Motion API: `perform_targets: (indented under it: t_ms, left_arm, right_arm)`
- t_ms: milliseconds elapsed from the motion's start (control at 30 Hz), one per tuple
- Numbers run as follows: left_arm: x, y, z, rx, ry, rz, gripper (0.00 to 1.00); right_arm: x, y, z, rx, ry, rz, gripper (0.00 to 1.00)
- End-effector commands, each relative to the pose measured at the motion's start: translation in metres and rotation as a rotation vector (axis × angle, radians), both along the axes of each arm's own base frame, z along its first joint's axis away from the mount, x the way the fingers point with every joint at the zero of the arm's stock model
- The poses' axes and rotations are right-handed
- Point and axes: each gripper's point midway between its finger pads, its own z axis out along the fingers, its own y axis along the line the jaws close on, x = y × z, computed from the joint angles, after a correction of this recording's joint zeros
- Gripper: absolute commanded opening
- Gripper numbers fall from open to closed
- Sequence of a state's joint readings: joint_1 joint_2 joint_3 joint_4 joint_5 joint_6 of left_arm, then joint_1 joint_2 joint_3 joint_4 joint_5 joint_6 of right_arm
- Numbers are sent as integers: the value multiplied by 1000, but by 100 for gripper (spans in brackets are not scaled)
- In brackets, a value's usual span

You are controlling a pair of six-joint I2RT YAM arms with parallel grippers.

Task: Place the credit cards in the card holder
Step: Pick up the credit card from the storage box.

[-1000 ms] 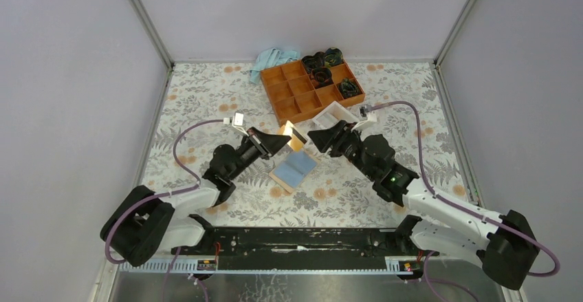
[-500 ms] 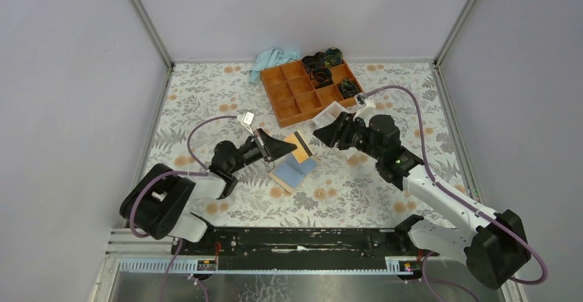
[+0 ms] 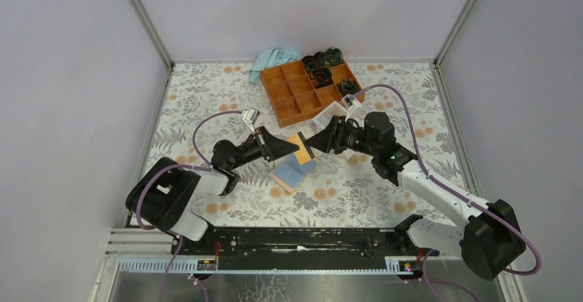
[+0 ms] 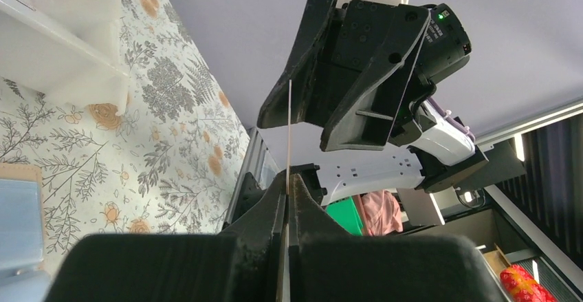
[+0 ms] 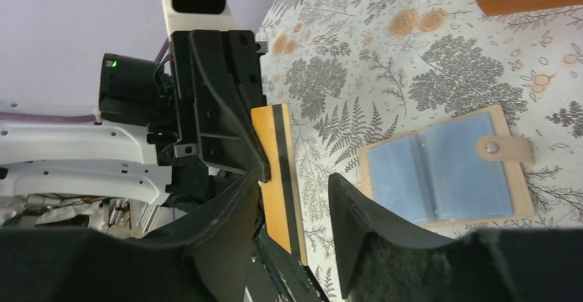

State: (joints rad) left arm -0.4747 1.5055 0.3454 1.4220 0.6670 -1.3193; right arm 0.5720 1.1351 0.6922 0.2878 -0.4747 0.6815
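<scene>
Nearest, the card holder (image 5: 440,171) lies opened flat on the flowered desk (image 3: 206,109), its pale blue sleeves facing up and its snap tab sticking out at one side; nothing touches it. Just beyond and above it the two arms meet. The left gripper (image 4: 287,178) has its jaws clamped together on one end of an orange credit card (image 5: 271,199) with a dark stripe, holding it off the desk. The right gripper (image 3: 316,142) faces it with jaws apart, one on either side of the card's free end and, as far as I can tell, not pressing on it. This reads as a hand-over or regrip before insertion. To do it well, the right jaws should close squarely on the card's flat faces, clear of the left tips, and only then should the left let go; a grip near one short edge would leave most of the card free to slide into a sleeve. The holder is loose and could skid when pushed, so pinning it would help. Farther back stand the orange compartment tray (image 3: 309,89) and a crumpled blue cloth (image 3: 273,58)
</scene>
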Motion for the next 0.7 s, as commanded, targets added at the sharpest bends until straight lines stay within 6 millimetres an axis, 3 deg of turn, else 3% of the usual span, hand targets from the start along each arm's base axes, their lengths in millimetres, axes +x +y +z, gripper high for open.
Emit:
perform_targets:
  t_ms: [0, 200, 533, 667]
  left_arm:
    - [-1, 2, 18, -38, -78, -25, 0]
    - [-3, 3, 22, -57, -86, -36, 0]
    - [-6, 2, 28, -75, -103, -61, 0]
    - [-6, 2, 28, -74, -101, -64, 0]
  right_arm:
    - [-6, 8, 27, 83, -53, 65, 47]
    - [-9, 9, 24, 102, -36, 84, 39]
    - [-10, 7, 17, 109, -22, 84, 37]
    - [-11, 8, 18, 118, -18, 94, 27]
